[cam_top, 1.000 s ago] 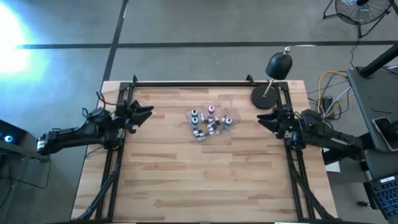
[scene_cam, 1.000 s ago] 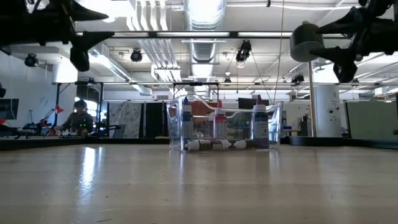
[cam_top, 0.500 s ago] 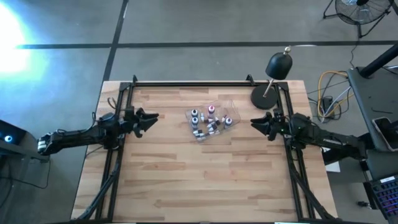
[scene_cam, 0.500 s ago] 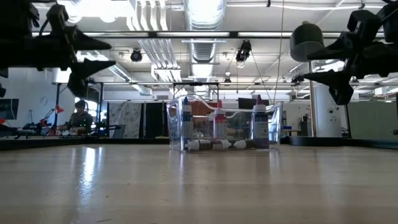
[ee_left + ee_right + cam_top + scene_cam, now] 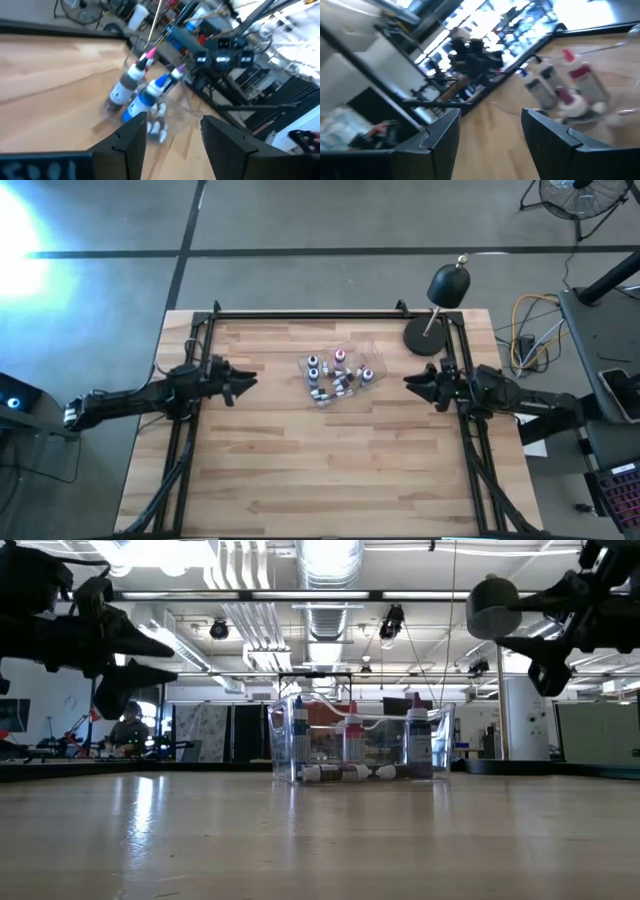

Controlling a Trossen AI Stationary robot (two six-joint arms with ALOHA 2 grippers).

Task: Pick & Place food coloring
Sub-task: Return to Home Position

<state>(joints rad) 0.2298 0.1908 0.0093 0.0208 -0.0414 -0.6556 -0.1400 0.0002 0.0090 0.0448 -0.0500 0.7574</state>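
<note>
You are seeing the bottles [image 5: 336, 376] all sitting inside the tray [image 5: 282, 720]. The left gripper [image 5: 243, 379] and right gripper [image 5: 411, 381] are hanging spread and empty, so nothing seems left.

light: bright | floor [image 5: 20, 240] glare | ceiling lamps [image 5: 325, 560] overhead | table [image 5: 150, 815] sheen
</note>
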